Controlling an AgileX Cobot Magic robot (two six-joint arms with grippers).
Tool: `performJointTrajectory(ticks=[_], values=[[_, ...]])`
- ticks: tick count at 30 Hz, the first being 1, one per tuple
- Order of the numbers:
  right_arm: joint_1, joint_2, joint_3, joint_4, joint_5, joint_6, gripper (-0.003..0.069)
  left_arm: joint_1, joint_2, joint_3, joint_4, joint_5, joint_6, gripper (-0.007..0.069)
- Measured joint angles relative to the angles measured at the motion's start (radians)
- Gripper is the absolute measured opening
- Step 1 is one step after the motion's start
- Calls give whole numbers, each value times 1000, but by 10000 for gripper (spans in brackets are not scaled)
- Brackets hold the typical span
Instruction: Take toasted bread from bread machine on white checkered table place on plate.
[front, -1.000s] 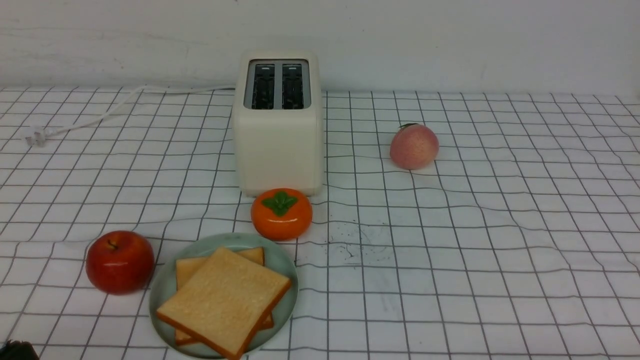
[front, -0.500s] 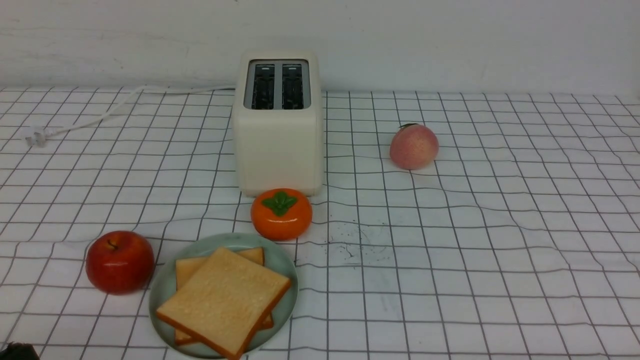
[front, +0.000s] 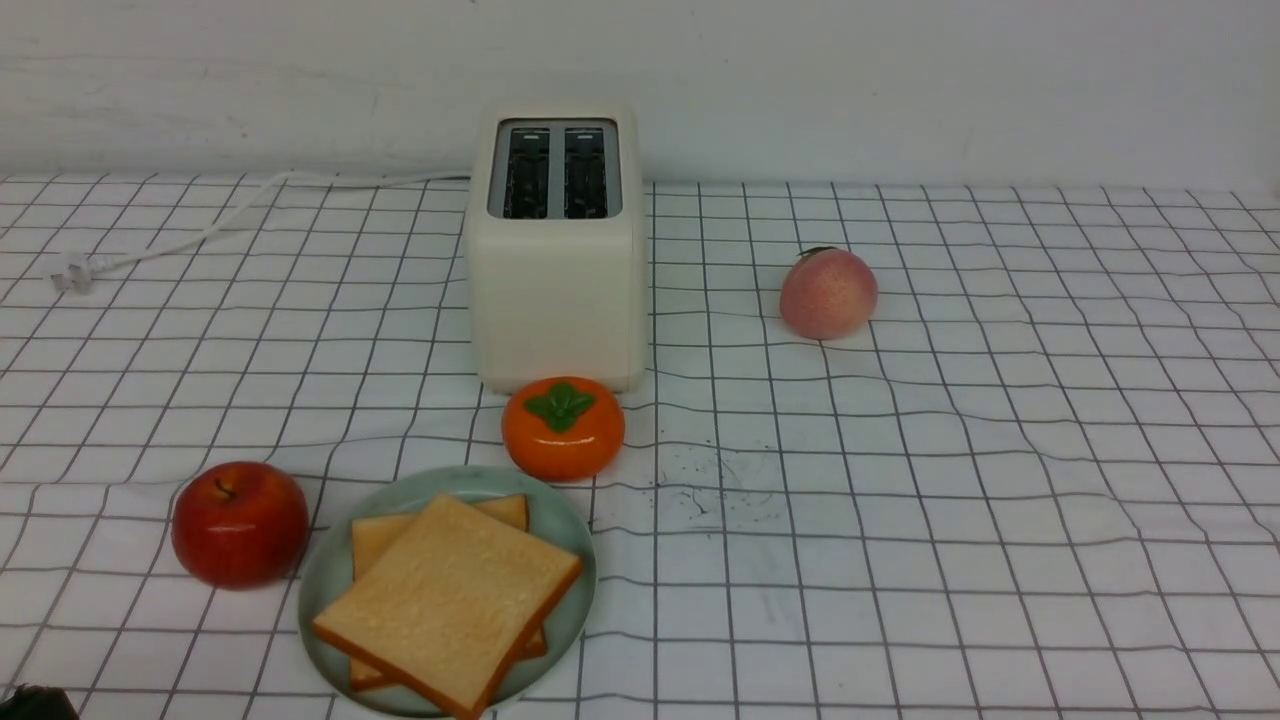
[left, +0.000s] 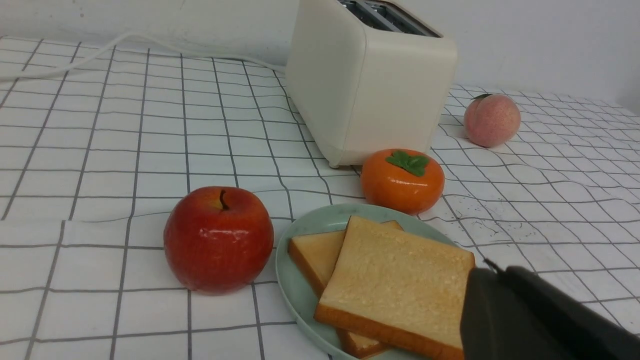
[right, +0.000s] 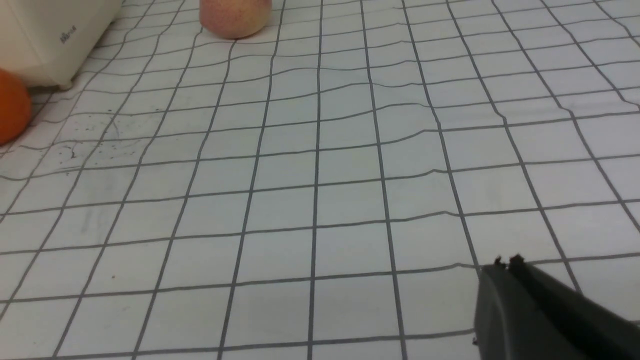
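Observation:
Two slices of toasted bread lie stacked on the pale green plate (front: 325, 575) at the front left of the white checkered table (front: 900, 500). The top slice (front: 450, 600) sits askew over the lower slice (front: 375, 535). The bread machine (front: 556, 280) stands at the back with both dark slots empty. In the left wrist view my left gripper (left: 492, 270) is shut and holds nothing. Its tip shows just beside the top slice (left: 395, 275) on the plate (left: 320, 222). My right gripper (right: 506, 262) is shut over bare cloth, far from the bread machine (right: 50, 35).
A red apple (front: 240, 522) sits just left of the plate. An orange persimmon (front: 563, 428) rests between plate and bread machine. A peach (front: 828, 293) lies to the right. The white cord and plug (front: 75, 270) trail at the back left. A wall closes the back.
The dark bit of my left arm at the front view's lower left corner has not moved. Toast, plate and fruit have not moved.

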Motion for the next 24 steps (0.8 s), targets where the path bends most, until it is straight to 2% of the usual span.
performJointTrajectory(ticks=[12, 15, 18, 20, 22, 24], values=[[0, 0, 0, 0, 0, 0, -3, 0, 0, 0, 0, 0, 0, 11], [0, 0, 0, 0, 0, 0, 0, 0, 0, 27, 29, -57, -13, 13], [0, 0, 0, 0, 0, 0, 1, 2, 0, 76, 99, -142, -80, 6], [0, 0, 0, 0, 0, 0, 3, 13, 0, 136, 181, -198, -170, -13], [0, 0, 0, 0, 0, 0, 4, 24, 0, 169, 233, -193, -235, -13], [0, 0, 0, 0, 1, 0, 8, 30, 0, 177, 283, -125, -296, -13]])
